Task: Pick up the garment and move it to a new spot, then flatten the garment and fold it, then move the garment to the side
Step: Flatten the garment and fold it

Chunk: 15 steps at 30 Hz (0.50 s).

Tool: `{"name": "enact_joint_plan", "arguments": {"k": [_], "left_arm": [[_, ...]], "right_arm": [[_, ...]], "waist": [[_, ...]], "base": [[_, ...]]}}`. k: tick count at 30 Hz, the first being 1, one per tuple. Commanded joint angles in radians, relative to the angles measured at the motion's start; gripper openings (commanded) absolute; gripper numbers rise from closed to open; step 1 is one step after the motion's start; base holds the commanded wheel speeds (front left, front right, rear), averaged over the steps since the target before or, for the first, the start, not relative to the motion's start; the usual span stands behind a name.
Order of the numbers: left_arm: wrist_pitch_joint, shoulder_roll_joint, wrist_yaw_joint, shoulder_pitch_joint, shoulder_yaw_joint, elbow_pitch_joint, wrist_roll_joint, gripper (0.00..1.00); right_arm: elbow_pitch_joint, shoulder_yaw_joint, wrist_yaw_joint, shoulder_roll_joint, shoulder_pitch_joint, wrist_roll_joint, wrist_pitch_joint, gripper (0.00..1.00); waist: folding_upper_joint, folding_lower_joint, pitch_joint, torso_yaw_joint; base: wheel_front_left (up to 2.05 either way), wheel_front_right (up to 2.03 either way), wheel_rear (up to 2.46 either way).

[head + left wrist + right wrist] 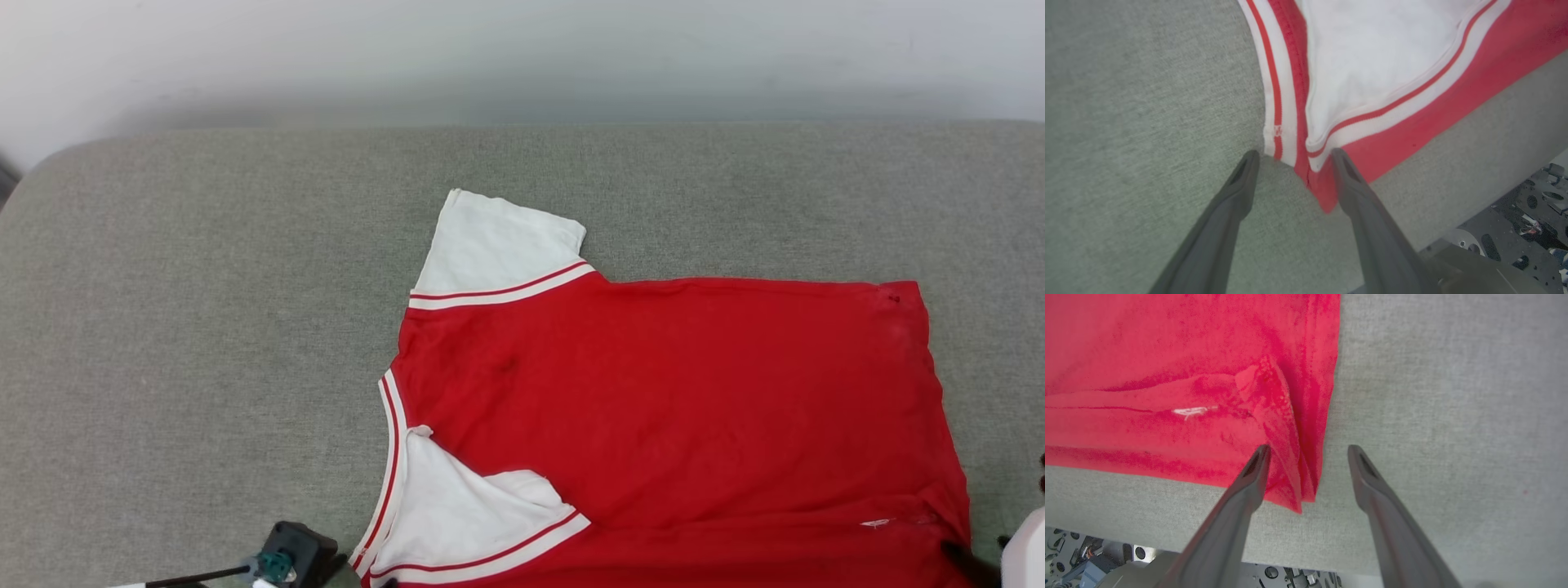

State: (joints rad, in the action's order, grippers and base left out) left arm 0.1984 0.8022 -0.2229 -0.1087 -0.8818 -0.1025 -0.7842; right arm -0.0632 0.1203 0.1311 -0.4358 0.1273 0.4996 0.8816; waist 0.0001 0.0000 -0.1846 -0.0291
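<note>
The garment (669,408) lies spread on the grey cushion with its plain red back up, collar to the left and hem to the right. One white sleeve (498,245) points away from me. The other sleeve (465,506) is folded onto the red body near the front edge. In the left wrist view my left gripper (1294,154) is open, its fingertips on either side of the shoulder corner (1318,192) by the striped collar. My right gripper (1309,449) is open too, straddling the creased hem corner (1294,486). Neither holds the cloth.
The grey cushioned surface (204,327) stretches wide to the left and behind the garment, up to a pale wall (522,57). Its front edge runs just below the garment, with the robot's metal base (1515,228) beyond it. My left wrist (298,555) shows at the bottom.
</note>
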Motion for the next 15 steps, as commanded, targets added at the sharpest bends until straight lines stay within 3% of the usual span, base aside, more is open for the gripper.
{"name": "enact_joint_plan", "arguments": {"k": [1, 8, 15], "left_arm": [[-0.024, -0.007, -0.002, -0.011, 0.013, 0.003, 0.007, 1.00], [-0.189, -0.031, -0.030, -0.041, 0.102, -0.027, 0.019, 1.00], [-0.417, -0.092, -0.080, -0.054, 0.207, -0.046, 0.053, 1.00]], "right_arm": [[-0.008, 0.011, -0.001, -0.010, -0.018, -0.012, -0.020, 1.00], [-0.066, 0.051, -0.001, 0.016, -0.064, -0.025, -0.148, 1.00], [-0.171, 0.064, -0.001, 0.078, -0.108, -0.053, -0.397, 1.00]], "waist": [[-0.0001, 0.0000, 0.013, 0.001], [-0.0001, 0.0000, 0.059, -0.001], [-0.0001, 0.0000, 0.071, 0.008]], "base": [[0.00, 0.00, 0.00], [0.00, 0.00, 0.00], [0.00, 0.00, 0.00]]}}
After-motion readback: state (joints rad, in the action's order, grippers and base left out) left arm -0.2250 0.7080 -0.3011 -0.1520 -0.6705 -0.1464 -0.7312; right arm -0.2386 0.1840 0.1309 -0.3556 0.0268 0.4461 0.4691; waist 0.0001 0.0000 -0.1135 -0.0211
